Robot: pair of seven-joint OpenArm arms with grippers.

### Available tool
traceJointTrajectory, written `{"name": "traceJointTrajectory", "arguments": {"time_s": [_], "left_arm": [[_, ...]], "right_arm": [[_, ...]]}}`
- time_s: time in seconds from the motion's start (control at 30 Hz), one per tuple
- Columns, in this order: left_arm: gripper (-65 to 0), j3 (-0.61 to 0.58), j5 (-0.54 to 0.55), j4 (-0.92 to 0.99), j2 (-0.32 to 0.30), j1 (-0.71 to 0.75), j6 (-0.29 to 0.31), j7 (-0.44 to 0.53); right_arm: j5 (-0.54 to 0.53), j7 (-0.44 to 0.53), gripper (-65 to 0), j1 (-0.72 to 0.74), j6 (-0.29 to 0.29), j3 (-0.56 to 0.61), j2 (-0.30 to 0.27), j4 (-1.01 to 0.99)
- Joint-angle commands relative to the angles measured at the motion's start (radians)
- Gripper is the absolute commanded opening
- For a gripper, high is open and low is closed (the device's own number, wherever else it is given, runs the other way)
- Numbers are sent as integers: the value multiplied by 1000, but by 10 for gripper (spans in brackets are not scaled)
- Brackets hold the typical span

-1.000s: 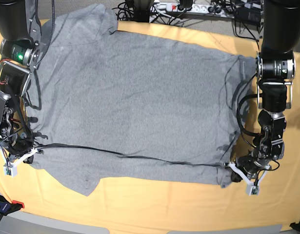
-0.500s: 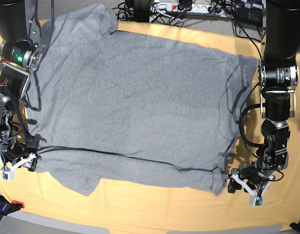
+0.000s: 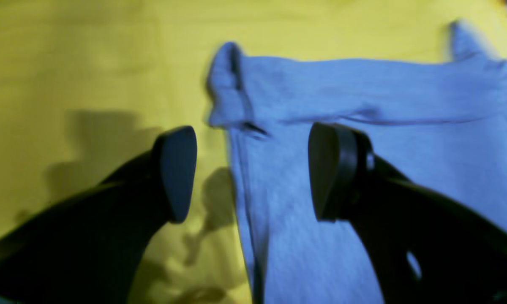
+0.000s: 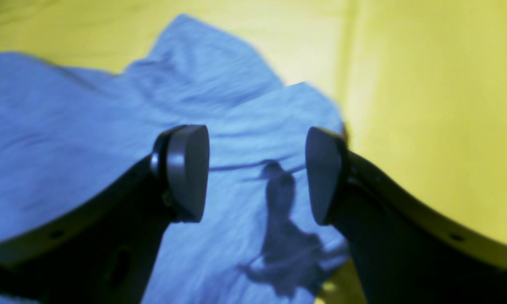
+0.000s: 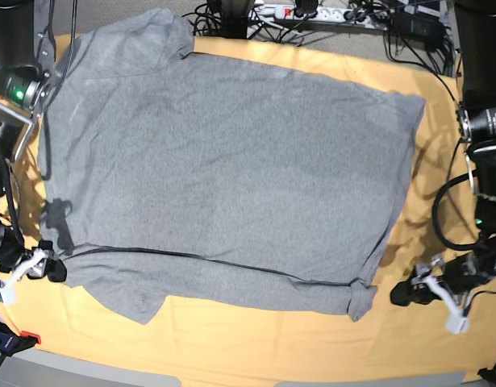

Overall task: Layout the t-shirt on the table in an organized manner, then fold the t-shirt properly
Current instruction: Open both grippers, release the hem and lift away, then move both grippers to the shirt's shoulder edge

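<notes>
Yellow-orange table (image 5: 231,347), grey t-shirt (image 5: 223,161) spread flat, plain side up — left fingers (image 3: 175,173) and right fingers (image 4: 186,169) spread, empty

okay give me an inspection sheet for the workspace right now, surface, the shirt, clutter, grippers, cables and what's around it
Surface: table under a yellow-orange cloth.
Job's things: t-shirt spread flat, plain grey side up, near edge folded over in a narrow band; its near corner is bunched.
Clutter: nothing seen on the cloth.
Grippers: left gripper open, empty, above the bare cloth beside the shirt's edge; right gripper open, empty, over the shirt's corner.
Cables: tangle of black leads beyond the far edge.
Surroundings: white power strip behind the table.
</notes>
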State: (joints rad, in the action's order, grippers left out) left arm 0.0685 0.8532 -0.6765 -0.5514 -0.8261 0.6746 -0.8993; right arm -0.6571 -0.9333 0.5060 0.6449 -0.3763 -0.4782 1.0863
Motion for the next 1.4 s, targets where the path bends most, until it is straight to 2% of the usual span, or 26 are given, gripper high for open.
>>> {"name": "traceJointTrajectory", "arguments": {"time_s": [0.0,0.13,0.43,0.53,0.7,0.9,1.17,1.37], "left_arm": [[-261,27,71,-16,-29,-24,23,-19],[-326,106,294,-16,-82,35,23,-169],[-326,224,630,-16,-173,187,23,-406],[-325,229,630,-16,-193,232,23,-451],[-326,229,630,-17,-215,312,23,-445],[-326,229,630,-17,-219,390,23,-446],[-326,229,630,-24,-228,436,23,-449],[-326,229,630,-24,-252,438,23,-457]], "right_arm": [[-36,-1,-296,-3,10,-17,-23,52],[-107,-23,-322,-161,21,-66,-23,212],[-362,-167,-322,-476,22,-280,-21,465],[-451,-213,-322,-566,47,-358,-18,494],[-554,-243,-322,-716,53,-460,-10,500],[-654,-277,-322,-870,53,-538,44,500],[-679,-283,-322,-1007,53,-558,140,500],[-679,-283,-321,-1055,53,-558,197,500]]}}
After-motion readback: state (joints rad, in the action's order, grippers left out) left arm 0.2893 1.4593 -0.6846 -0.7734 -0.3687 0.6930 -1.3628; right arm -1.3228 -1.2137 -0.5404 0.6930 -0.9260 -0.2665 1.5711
